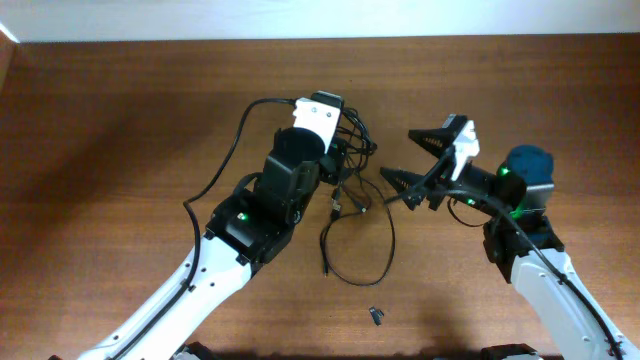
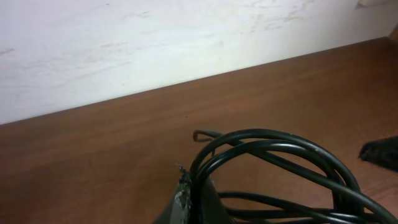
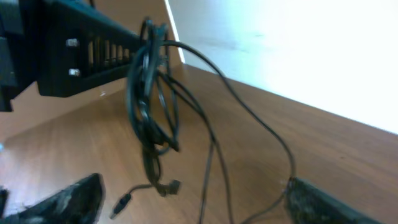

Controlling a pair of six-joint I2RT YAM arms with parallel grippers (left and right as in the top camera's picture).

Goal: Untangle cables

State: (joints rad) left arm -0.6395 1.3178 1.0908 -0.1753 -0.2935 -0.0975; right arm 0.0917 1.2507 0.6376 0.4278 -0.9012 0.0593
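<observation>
Reaching in from the near left, we hold the cables (image 1: 345, 200) pinched in the closed left end effector (image 1: 342, 155) at the middle of the counter (image 1: 120, 120); the bundle hangs from it, loose loops trailing on the wood. Our right arm angles leftward, the right end effector (image 1: 412, 158) spread wide just beside the strands.
</observation>
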